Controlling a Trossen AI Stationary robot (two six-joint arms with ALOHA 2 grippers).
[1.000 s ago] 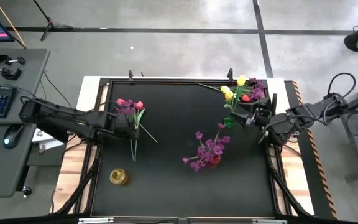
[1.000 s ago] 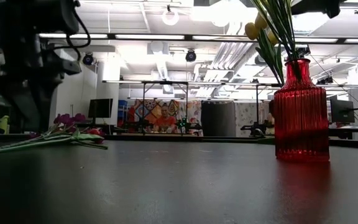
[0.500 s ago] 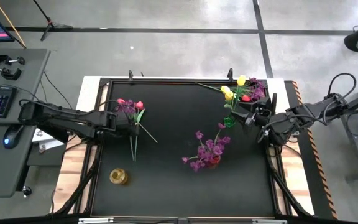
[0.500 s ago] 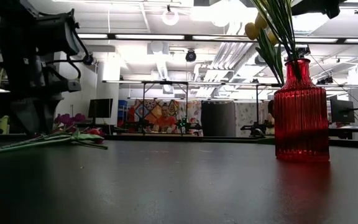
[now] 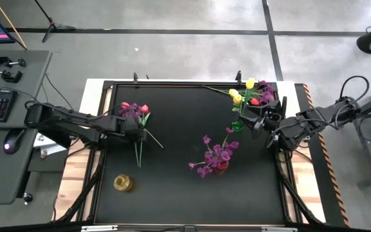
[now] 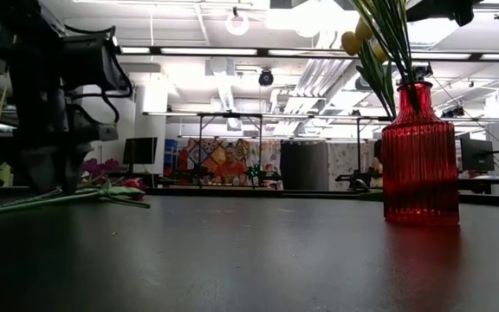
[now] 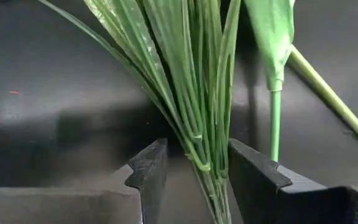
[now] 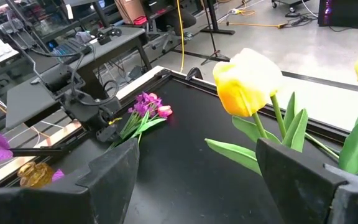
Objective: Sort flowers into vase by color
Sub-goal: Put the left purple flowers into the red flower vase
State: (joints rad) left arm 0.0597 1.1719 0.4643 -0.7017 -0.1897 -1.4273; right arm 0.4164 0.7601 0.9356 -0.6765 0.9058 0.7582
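Two red tulips [image 5: 135, 107] beside left tool [image 7: 194, 171], fingers astride the purple flowers' stems; right tool [image 8: 194, 163] wide.

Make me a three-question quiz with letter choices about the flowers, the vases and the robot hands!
1. Where is the ribbed red glass vase?
A. standing on the black table
B. on the floor
C. in a hand

2. What colour are the flowers above the red vase in the high view?
A. white
B. purple
C. blue

3. How is the left hand?
A. far from any flowers
B. holding a vase
C. fingers either side of green stems

Answers: 1 A, the low view shows it upright on the table; 2 B, purple blossoms; 3 C, the left wrist view shows the stems between its fingers.
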